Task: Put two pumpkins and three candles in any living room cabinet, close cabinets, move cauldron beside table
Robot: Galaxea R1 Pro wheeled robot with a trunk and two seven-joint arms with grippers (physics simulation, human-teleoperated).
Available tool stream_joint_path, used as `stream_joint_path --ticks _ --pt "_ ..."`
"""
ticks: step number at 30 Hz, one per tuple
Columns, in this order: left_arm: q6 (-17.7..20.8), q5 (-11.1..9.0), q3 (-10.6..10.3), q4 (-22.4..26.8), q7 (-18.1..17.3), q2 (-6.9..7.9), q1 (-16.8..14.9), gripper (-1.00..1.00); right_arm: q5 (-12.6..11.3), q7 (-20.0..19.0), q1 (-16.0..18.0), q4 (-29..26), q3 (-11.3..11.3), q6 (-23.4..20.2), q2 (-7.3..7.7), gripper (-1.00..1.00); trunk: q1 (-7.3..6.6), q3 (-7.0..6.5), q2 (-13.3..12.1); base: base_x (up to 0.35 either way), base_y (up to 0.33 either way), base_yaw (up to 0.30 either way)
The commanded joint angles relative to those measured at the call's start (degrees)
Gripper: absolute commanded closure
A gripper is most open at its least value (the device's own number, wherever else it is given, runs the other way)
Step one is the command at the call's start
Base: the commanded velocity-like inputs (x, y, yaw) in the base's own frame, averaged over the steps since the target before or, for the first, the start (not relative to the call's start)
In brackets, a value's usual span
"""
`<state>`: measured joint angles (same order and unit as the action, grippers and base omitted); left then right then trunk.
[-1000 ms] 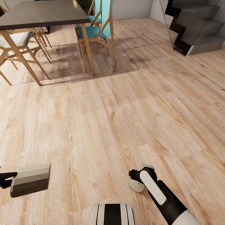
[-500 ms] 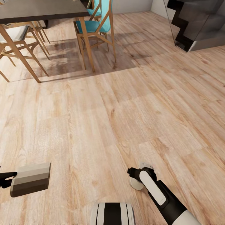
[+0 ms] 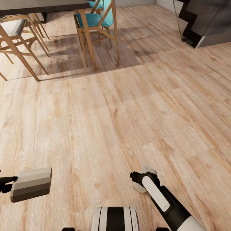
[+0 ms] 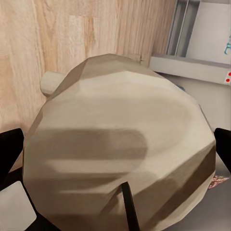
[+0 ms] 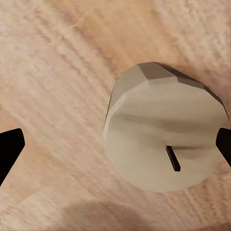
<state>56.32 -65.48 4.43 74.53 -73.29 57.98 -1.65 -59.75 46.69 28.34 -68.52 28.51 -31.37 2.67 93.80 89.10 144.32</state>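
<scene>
Two candles are in view, one in each gripper. My left gripper (image 3: 11,186) at the head view's lower left is shut on a beige candle (image 3: 32,184) that lies on its side above the floor. The left wrist view looks at that candle (image 4: 115,154) from close up, with a black fingertip at each side. My right gripper (image 3: 138,183) at the lower right is shut on an off-white candle (image 3: 139,190). In the right wrist view this candle (image 5: 163,139) shows its dark wick. The pumpkins, cabinet and cauldron are out of view.
A dark-topped dining table (image 3: 41,4) on slanted wooden legs stands at the far left, with a teal chair (image 3: 96,19) beside it. A dark staircase (image 3: 205,22) rises at the far right. Pale wooden floor (image 3: 128,106) lies open between them.
The whole head view has shifted: table, chairs and stairs slid toward the picture's top, so the camera moved. Both arms keep their pose and their candles.
</scene>
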Motion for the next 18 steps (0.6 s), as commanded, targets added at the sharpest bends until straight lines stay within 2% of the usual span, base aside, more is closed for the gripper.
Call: stream_joint_path --ticks 1,4,6,7,18 --pt "0.46 -0.26 -0.04 0.0 -0.01 0.03 -0.02 1.0 0.09 0.43 0.05 -0.06 0.15 -0.02 0.06 -1.0 -0.01 0.04 0.02 0.0 0.0 0.0" --pt "0.46 -0.26 -0.04 0.0 -0.01 0.03 -0.02 1.0 2.53 0.42 0.05 0.0 0.09 0.22 0.02 -1.0 -0.01 0.04 0.02 0.0 0.0 0.0" --pt "0.46 -0.26 -0.04 0.0 -0.01 0.03 -0.02 1.0 5.52 0.42 0.05 2.19 0.04 0.31 -0.02 -1.0 -0.01 0.04 0.02 0.0 0.0 0.0" --pt "0.46 -0.26 -0.04 0.0 -0.01 0.03 -0.02 1.0 6.12 0.4 0.05 3.33 0.01 0.38 -0.04 -1.0 -0.01 0.04 0.02 0.0 0.0 0.0" --pt "0.46 -0.26 -0.04 0.0 -0.01 0.03 -0.02 1.0 7.15 0.2 0.05 6.07 0.04 1.83 -0.08 -1.0 -0.01 0.04 0.02 0.0 0.0 0.0"
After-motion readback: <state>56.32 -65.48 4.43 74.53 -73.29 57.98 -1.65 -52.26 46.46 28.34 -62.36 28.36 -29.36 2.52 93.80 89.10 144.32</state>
